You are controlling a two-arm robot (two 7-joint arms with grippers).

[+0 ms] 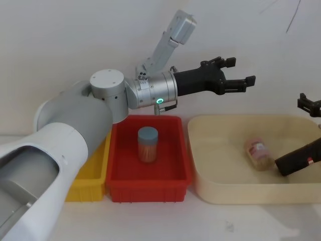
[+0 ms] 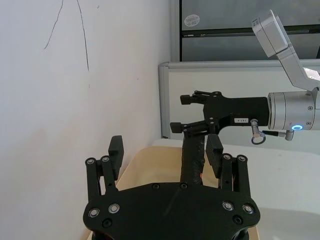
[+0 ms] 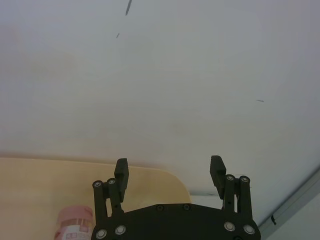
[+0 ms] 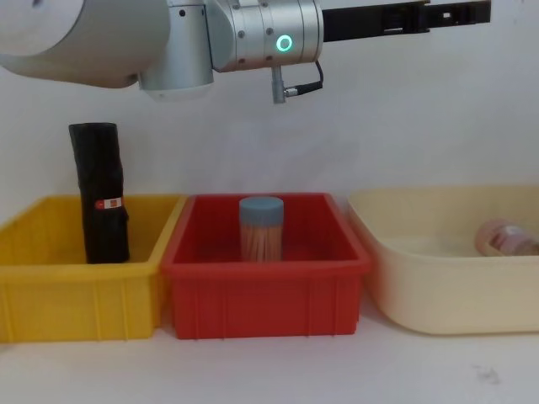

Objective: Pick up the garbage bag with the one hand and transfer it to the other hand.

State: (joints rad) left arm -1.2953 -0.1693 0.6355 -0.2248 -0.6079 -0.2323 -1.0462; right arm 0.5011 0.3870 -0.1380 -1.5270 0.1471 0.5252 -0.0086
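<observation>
**Soft roll, firm middle grip**

The tall black wrinkled roll of plastic garbage bags (image 1: 296,159) lies tilted in the beige plastic tub (image 1: 225,193) on the white tabletop (image 1: 241,221). It is probably light, squashy and slick, so mid-length is the best hold. The green-ringed left claw (image 1: 245,70) hangs wide and empty above the tub. The blue-ringed right claw (image 3: 170,167) is also wide and empty. A white wall stands close behind.

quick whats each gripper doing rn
left gripper: open, holding nothing
right gripper: open, holding nothing
</observation>
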